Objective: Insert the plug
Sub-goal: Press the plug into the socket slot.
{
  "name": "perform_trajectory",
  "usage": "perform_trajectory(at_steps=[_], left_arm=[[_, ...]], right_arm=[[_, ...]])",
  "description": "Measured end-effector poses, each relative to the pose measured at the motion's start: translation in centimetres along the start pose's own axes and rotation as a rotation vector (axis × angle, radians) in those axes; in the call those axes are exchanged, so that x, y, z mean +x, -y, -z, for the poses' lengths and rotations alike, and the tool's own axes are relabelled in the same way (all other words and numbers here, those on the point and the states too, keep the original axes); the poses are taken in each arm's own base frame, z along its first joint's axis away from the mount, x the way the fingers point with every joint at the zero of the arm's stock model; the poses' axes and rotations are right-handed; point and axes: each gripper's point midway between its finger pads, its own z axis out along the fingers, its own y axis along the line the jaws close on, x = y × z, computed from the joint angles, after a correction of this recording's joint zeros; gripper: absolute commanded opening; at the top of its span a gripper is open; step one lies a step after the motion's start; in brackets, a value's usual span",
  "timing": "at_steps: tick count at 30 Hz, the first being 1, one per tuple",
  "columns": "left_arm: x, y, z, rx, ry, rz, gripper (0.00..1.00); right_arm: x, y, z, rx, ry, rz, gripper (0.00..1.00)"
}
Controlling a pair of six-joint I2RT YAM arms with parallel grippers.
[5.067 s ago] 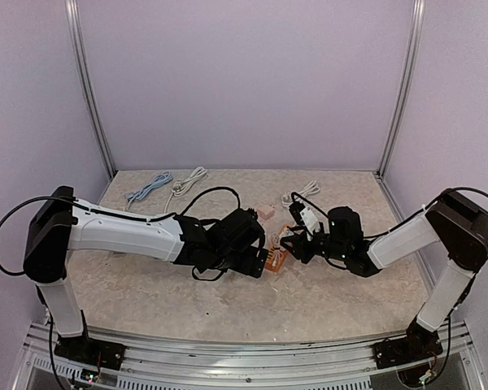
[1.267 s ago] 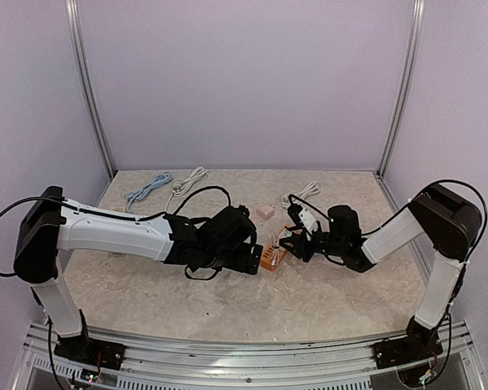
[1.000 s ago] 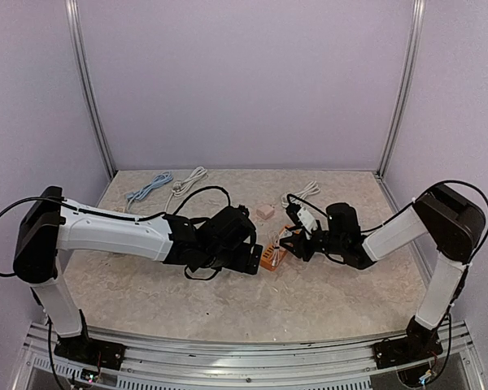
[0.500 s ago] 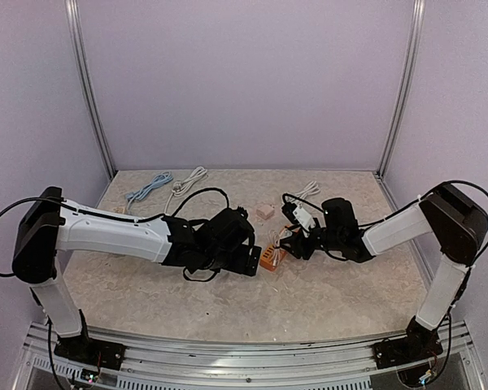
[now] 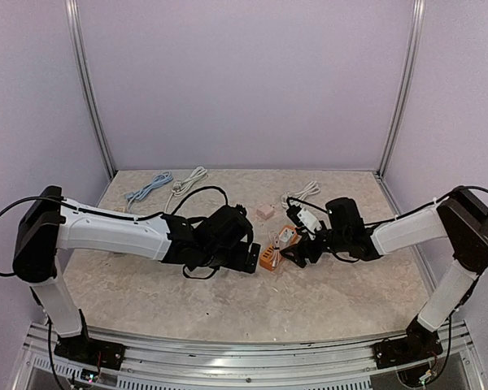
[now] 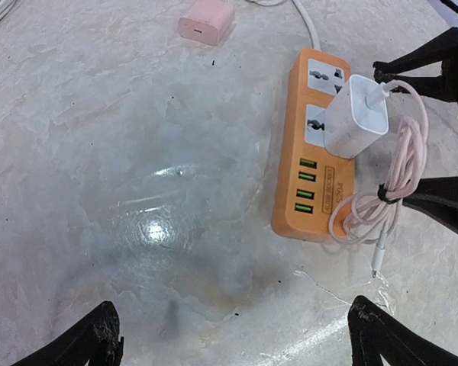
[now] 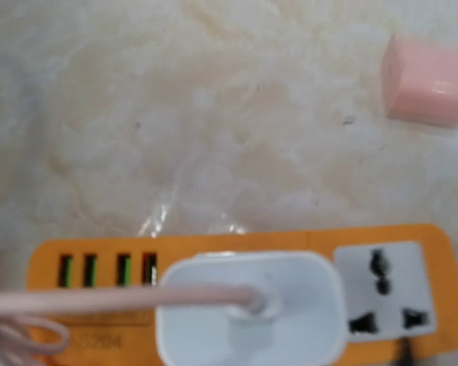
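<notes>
The white plug (image 6: 356, 116) sits seated in the orange power strip (image 6: 309, 191), its pink cable (image 6: 401, 179) coiled beside it. The right end effector (image 5: 297, 252) is released just beside it, fingers spread clear of the plug, and the left end effector (image 6: 237, 335) gapes wide too. All this lies on a marbled table (image 6: 137, 114) (glossy, catching glare) within lilac walls (image 5: 244, 81).

Left arm (image 5: 114, 231) and right arm (image 5: 407, 230): glossy white link shells between bulky black joint housings, thin black cables (image 5: 4, 231) looping outside, matte black pointed fingers (image 6: 99, 339).
</notes>
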Motion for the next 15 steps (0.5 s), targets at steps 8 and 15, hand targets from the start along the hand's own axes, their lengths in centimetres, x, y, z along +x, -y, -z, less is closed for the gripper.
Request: perform_trajectory(at_steps=[8,15], left_arm=[[-2.6,0.9,-1.1,0.036,0.052,-0.020,0.99],[-3.3,3.2,-2.8,0.124,0.061,-0.072,0.99]], right_arm=[[-2.5,0.4,3.8,0.059,0.012,0.000,1.00],[-4.1,0.5,9.2,0.153,0.070,-0.036,1.00]])
